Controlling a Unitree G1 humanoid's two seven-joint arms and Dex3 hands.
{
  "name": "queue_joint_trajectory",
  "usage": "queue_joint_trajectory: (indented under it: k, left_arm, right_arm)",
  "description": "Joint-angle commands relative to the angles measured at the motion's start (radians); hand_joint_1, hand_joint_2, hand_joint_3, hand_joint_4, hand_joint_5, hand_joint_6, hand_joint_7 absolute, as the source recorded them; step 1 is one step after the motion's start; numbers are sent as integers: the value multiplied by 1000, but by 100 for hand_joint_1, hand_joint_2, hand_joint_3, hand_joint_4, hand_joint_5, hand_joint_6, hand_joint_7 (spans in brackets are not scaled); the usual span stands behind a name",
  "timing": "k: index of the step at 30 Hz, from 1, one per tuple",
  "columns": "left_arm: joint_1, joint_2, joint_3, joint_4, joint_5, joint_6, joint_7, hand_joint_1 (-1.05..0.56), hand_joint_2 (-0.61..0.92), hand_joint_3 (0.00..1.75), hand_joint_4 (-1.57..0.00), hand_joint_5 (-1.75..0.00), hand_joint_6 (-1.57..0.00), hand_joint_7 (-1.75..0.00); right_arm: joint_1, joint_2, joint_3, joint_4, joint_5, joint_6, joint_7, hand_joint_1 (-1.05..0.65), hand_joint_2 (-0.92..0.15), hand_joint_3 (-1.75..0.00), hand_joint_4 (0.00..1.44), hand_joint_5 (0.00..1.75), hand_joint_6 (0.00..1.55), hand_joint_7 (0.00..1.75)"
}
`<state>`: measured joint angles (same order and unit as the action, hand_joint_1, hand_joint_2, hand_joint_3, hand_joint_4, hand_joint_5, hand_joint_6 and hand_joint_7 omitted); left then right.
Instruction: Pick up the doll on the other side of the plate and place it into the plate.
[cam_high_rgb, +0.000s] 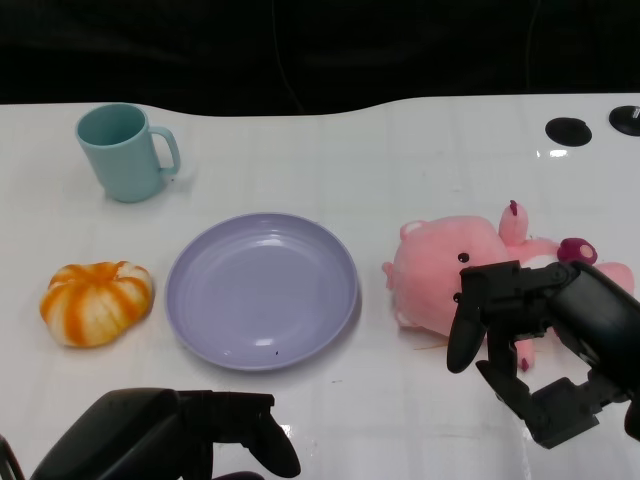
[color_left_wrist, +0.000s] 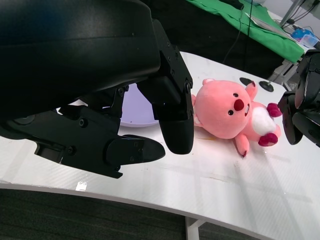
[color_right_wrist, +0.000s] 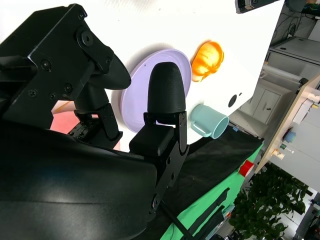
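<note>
Hovering with fingers nearly closed and empty, the right hand (cam_high_rgb: 540, 345) overlaps the pink plush doll (cam_high_rgb: 450, 270) beside the round lilac plate (cam_high_rgb: 262, 290); the left hand (cam_high_rgb: 190, 435) is likewise mostly shut.

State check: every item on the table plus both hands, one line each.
Pink plush doll: lying on table, not held.
Lavender plate: empty.
Teal mug: upright.
Orange-and-white pumpkin toy: resting left of plate.
Right hand: nearly closed, over doll.
Left hand: mostly shut, holds nothing.

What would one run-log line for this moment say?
phase: reaching | right hand: nearly closed above pink doll | left hand: idle, empty | plate: empty | doll: on table
</note>
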<state>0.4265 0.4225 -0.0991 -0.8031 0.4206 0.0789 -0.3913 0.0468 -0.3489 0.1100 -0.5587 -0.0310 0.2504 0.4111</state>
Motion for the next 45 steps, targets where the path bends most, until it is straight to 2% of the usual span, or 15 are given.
queue_joint_trajectory:
  k: [1,32,41,45]
  left_arm:
    - [-1,13,6,-18,1,-13,-11,-19,92,39,-62,-159,-74,-87]
    - [-2,14,11,-11,-3,-16,-12,-19,92,40,-62,-160,-73,-87]
    - [-3,14,13,-10,-4,-16,-14,-19,92,40,-62,-160,-73,-88]
    - [-2,15,14,-10,-2,-19,-13,-19,92,40,-62,-160,-73,-87]
  right_arm:
    - [-8,-15,-3,6,-4,-12,3,5,-28,-141,88,156,83,128]
    - [-11,-11,-1,25,-17,-47,-1,4,-28,-141,88,155,84,126]
    - [-2,9,-7,24,-28,-49,-41,8,-31,-136,79,148,77,121]
    - [-5,29,-10,20,-33,-29,-72,6,-29,-134,69,141,70,114]
